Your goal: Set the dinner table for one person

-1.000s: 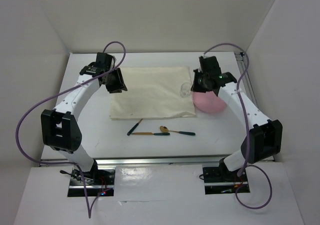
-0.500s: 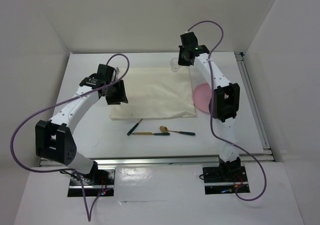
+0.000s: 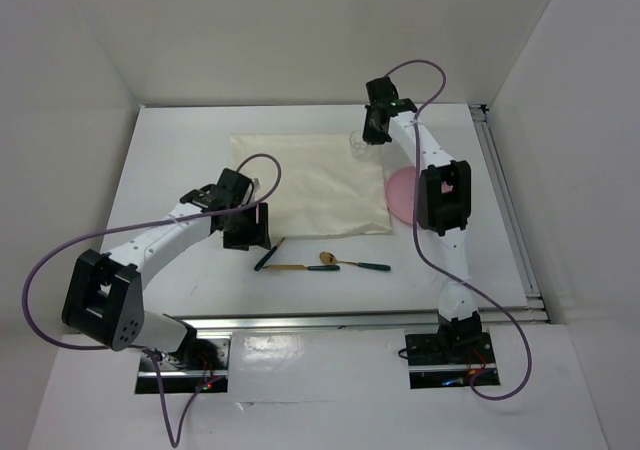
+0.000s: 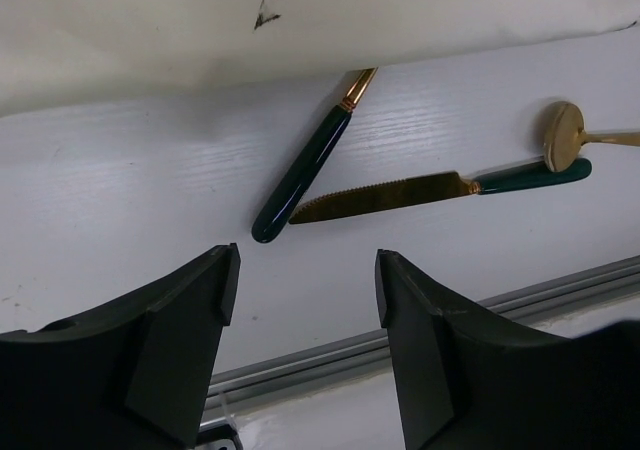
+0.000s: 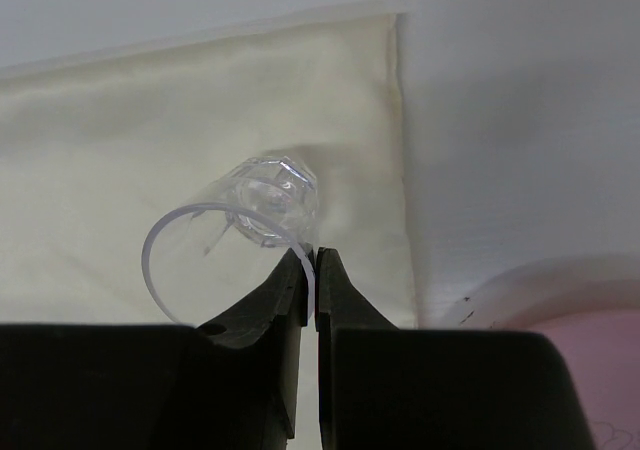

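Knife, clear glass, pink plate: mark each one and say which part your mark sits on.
knife [image 4: 430, 187], left wrist view, gold blade near the handle.
clear glass [image 5: 240, 232], right wrist view, side wall.
pink plate [image 3: 400, 195], top external view, bare left part.

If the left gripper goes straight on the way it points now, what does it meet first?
Probably the green handle lying just ahead of the left gripper, or the bare table just short of it; depth is unclear.
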Robot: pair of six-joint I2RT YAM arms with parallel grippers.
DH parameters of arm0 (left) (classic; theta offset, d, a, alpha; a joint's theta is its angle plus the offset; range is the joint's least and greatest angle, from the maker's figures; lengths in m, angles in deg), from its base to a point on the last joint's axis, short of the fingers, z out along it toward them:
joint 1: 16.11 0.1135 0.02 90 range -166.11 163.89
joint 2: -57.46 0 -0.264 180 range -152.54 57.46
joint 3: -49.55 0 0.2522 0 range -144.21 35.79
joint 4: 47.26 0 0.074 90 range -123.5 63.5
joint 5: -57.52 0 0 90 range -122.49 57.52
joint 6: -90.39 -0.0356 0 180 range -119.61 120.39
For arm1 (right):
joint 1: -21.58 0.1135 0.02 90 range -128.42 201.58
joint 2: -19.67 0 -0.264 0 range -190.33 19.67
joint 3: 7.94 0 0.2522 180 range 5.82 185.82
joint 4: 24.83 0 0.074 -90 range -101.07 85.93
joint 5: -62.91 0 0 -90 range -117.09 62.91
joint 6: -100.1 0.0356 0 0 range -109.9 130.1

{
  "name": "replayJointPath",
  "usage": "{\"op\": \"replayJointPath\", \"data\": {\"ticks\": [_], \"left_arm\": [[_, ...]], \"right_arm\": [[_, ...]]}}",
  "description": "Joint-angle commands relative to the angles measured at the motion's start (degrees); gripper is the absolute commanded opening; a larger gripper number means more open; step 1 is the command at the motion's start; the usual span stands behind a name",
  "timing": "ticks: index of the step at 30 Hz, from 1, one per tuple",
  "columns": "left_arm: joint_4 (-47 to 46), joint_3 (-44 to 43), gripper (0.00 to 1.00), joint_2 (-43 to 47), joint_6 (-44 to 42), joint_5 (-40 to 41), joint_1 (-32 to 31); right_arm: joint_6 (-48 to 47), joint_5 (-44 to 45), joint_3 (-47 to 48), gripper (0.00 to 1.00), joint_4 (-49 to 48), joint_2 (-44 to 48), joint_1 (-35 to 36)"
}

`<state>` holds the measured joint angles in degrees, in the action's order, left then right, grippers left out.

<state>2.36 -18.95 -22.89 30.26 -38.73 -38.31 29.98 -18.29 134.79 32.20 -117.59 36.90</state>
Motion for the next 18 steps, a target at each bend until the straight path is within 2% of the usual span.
{"op": "replayJointPath", "data": {"ticks": [1,2,5,8,9,12,13,17,18], "left_arm": [[-2.2,0.2,0.74,1.0,1.4,1.5,-1.2],[-1.7,0.2,0.82,1.0,2.9,2.3,-1.7],[-1.7,0.2,0.84,1.0,3.4,2.3,-1.7],[-0.5,0.2,0.89,0.5,4.0,3.5,-2.2],[-0.5,0.2,0.89,0.5,4.0,4.2,-2.8],[0.0,0.9,0.89,-0.1,4.6,4.7,-3.3],[0.0,1.7,0.89,-0.6,4.6,4.7,-3.3],[0.0,2.4,0.89,-2.6,6.2,6.8,-4.3],[0.0,2.4,0.88,-3.2,6.7,7.8,-4.3]], "right_arm": [[1.2,-1.2,1.7,0.0,-1.9,-1.6,-1.1],[1.2,-1.8,1.7,0.0,-2.5,-2.2,-1.1],[1.7,-2.3,1.7,0.02,-2.5,-2.9,-1.7],[2.3,-3.6,1.7,0.34,-2.5,-2.9,-1.7],[2.3,-4.3,1.7,0.57,-2.5,-2.9,-2.2],[2.3,-5.0,1.2,0.78,-2.5,-0.8,-2.2],[2.3,-5.0,0.7,0.88,-3.0,1.2,-2.2],[2.3,-6.2,-2.2,1.0,-4.6,8.6,-2.2],[2.3,-6.8,-3.3,1.0,-5.1,10.2,-2.2]]}}
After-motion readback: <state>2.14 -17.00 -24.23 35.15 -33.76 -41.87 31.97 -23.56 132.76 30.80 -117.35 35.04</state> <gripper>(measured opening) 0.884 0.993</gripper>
